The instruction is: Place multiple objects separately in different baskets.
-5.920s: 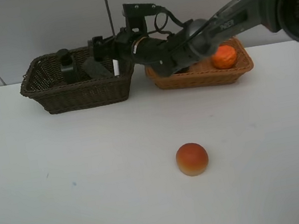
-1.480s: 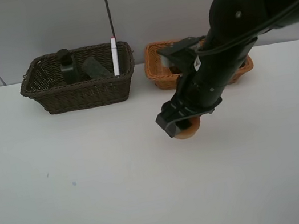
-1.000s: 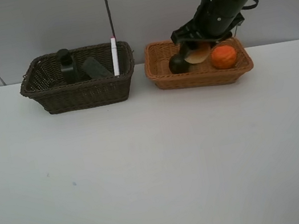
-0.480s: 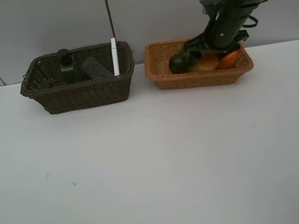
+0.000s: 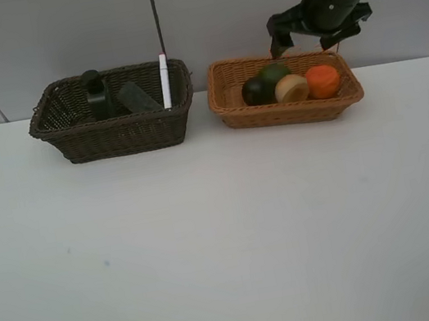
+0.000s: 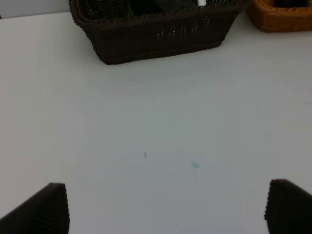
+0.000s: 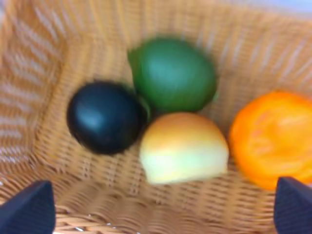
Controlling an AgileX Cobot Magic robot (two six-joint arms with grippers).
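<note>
The light orange-tan basket (image 5: 289, 109) holds a dark mangosteen (image 5: 254, 92), a green round fruit (image 5: 275, 72), a red-orange peach (image 5: 292, 88) and an orange tangerine (image 5: 322, 81). My right gripper (image 5: 307, 34) hangs open just above them, holding nothing. The right wrist view looks down on the green fruit (image 7: 173, 73), mangosteen (image 7: 104, 117), peach (image 7: 183, 147) and tangerine (image 7: 272, 139) between the fingertips (image 7: 29, 208). The dark brown basket (image 5: 114, 132) holds a dark pump bottle (image 5: 96, 95), a black eraser block (image 5: 138, 96) and a white marker (image 5: 165, 80). My left gripper (image 6: 165, 209) is open over bare table.
Both baskets stand side by side at the table's far edge, close to the back wall. The left wrist view shows the dark basket (image 6: 156, 34) ahead and a corner of the light basket (image 6: 282, 17). The white table (image 5: 229, 241) stretches in front of them.
My right gripper carried the peach from the table to the light basket, opened and let it go, then rose. The peach now lies among the other fruit. The left arm stayed still.
</note>
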